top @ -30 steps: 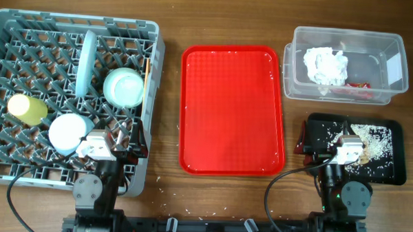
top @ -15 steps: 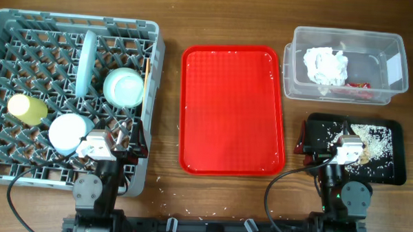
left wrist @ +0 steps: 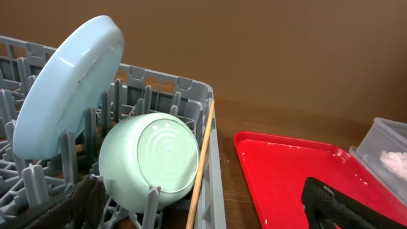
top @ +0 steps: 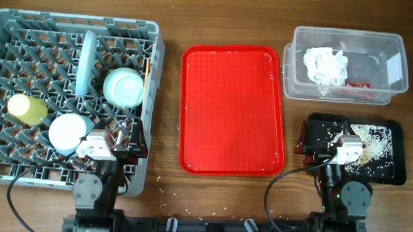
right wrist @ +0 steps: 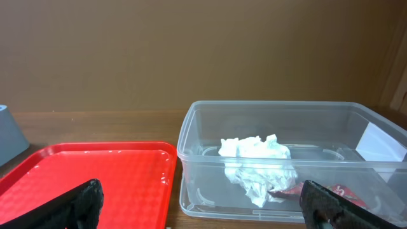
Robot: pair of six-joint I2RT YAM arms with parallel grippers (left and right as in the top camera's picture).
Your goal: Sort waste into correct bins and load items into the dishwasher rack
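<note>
The grey dishwasher rack [top: 72, 18] at left holds a pale plate [top: 87, 53] on edge, a teal bowl [top: 123, 87], a second bowl [top: 68, 132] upside down, a yellow cup [top: 26, 108] and a wooden stick [top: 147, 76]. The clear tub [top: 347, 33] holds the white napkin [top: 325, 65] and the red wrapper [top: 359, 85]. Rice scraps [top: 374, 142] lie on the black tray [top: 390, 171]. My left gripper [top: 123, 137] is open and empty over the rack's near right corner. My right gripper [top: 333, 144] is open and empty at the black tray's left end. The fork is out of view.
The red serving tray [top: 232, 110] lies bare between the rack and the bins. A few rice grains are scattered on the wooden table near its front edge [top: 189, 213]. In the left wrist view the bowl [left wrist: 149, 159] and stick [left wrist: 203, 156] are just ahead of the fingers.
</note>
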